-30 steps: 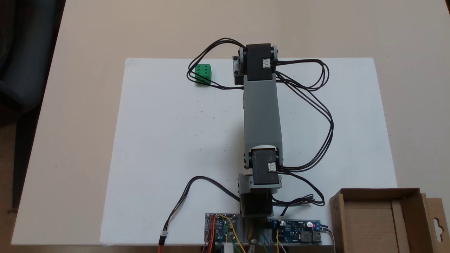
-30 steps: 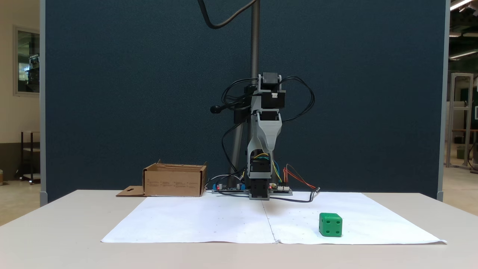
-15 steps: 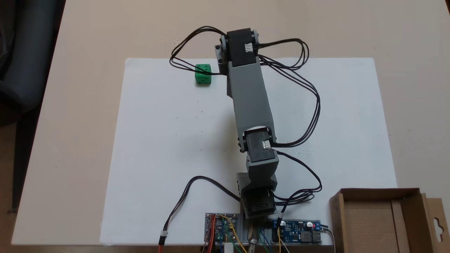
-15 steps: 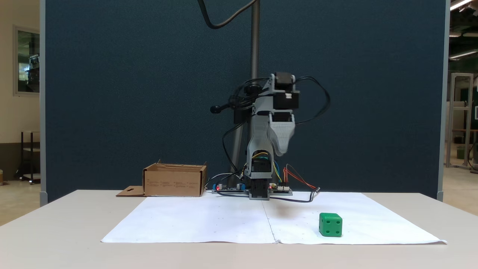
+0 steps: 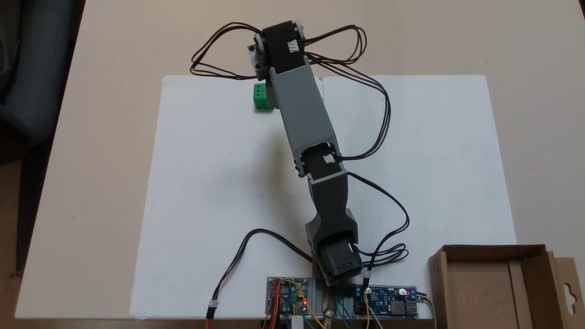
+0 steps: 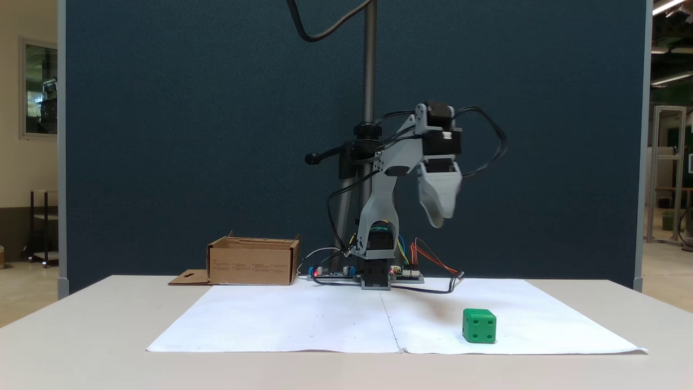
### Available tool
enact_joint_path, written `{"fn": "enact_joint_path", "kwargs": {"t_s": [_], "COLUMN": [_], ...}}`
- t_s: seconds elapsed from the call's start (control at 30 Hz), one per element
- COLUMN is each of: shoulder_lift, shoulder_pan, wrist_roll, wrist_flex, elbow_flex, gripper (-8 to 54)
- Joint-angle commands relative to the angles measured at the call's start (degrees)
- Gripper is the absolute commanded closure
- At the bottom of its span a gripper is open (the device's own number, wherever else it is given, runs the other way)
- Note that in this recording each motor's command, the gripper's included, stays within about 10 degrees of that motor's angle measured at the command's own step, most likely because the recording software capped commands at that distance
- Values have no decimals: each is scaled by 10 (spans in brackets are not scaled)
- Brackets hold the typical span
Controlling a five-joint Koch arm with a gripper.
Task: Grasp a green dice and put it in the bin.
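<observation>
**Arm high over the dice**

Big beige table, white paper sheet across it. The bin sits by the arm's base, walls upright. Gripper hangs in the air, tip pointing down; whether it's parted or closed, can't tell. Green dice rests on the paper, untouched.

The green dice is a small bright green cube with rounded edges and recessed pips. It sits flat on the white paper sheet, low beneath the raised gripper and slightly to its right in a fixed view; from above, the arm covers part of the green dice. The bin is a shallow brown cardboard box, open-topped and upright, with a flap bearing a hanger-hole cutout; it stands well apart from the gripper, beside the arm's base.
</observation>
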Motion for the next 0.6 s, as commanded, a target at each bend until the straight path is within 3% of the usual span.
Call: {"fn": "enact_joint_path", "kwargs": {"t_s": [0.0, 0.57], "shoulder_lift": [3, -144], "shoulder_pan": [-21, -14], "wrist_roll": [52, 122], "wrist_flex": [100, 100], "elbow_flex": [-41, -120], "gripper": [25, 33]}}
